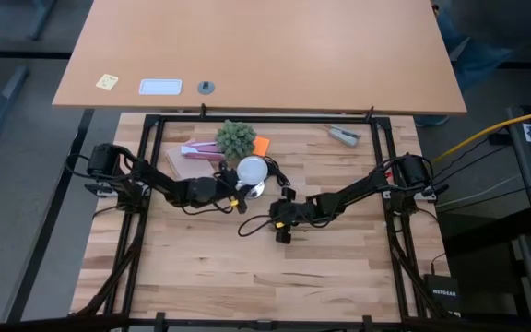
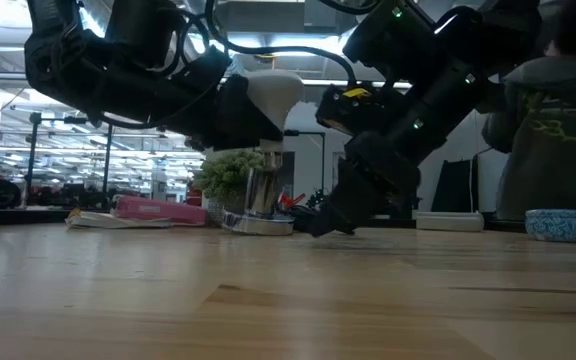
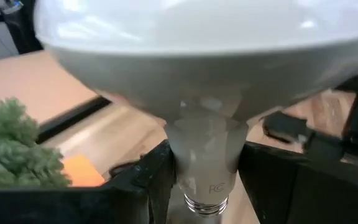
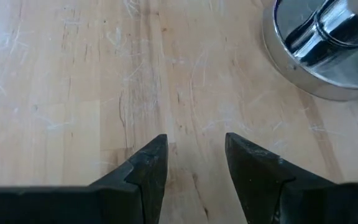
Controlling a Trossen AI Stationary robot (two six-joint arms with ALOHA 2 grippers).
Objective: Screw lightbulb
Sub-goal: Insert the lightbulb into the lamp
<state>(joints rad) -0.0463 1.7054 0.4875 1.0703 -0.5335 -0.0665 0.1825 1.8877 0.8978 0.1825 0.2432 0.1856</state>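
The lightbulb (image 1: 252, 170), frosted white with a grey screw base (image 3: 205, 204), stands dome up over the chrome socket disc (image 2: 259, 208), which rests flat on the wooden table. My left gripper (image 3: 205, 180) reaches in from the table's left and is shut on the bulb. The screw base is not in the socket. My right gripper (image 4: 194, 149) hovers open and low over bare wood just right of the socket (image 4: 328, 50), with nothing between its fingers. My left gripper pinches the bulb's narrow neck (image 3: 204, 146), just above the screw base, between its two fingers (image 3: 151, 180). The fingers come in nearly level from the table's left. The bulb stands upright in the hold, dome up and base down over the socket.
A small green plant (image 1: 235, 138), a pink packet (image 1: 196, 148) and an orange piece (image 1: 262, 145) lie just beyond the bulb. A grey tool (image 1: 344, 135) lies at the far right, and a black cord (image 1: 252, 224) trails near my right gripper. A person (image 2: 553, 110) stands behind the table.
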